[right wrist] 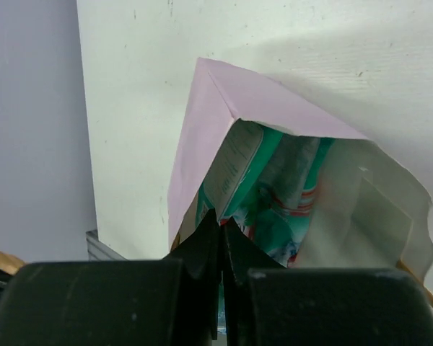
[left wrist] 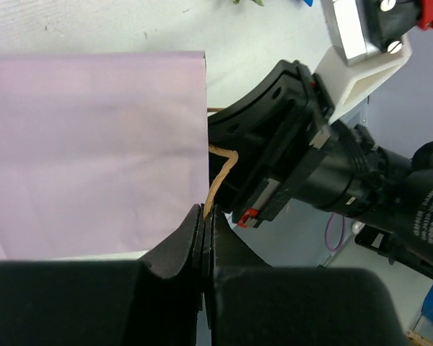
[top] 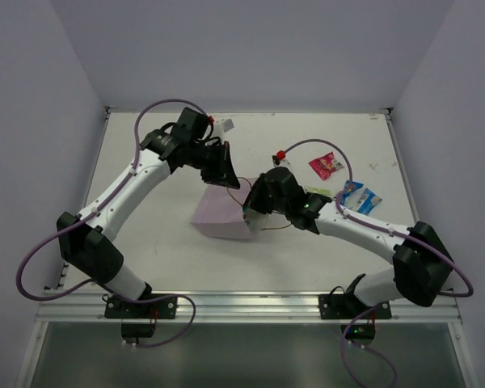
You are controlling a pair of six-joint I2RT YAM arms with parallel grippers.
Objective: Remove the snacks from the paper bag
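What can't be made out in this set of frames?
- How many packets are in the paper bag: the right wrist view shows only teal packets at the mouth; the walls hide the rest.
- Whether the shut right hand pinches a packet: the hand itself covers the contact.
- Part of the green packet: top view, under the right arm.
- Print on the red-pink packet: too small, top view.

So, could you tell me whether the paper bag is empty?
No, a teal printed packet lies inside the open paper bag.
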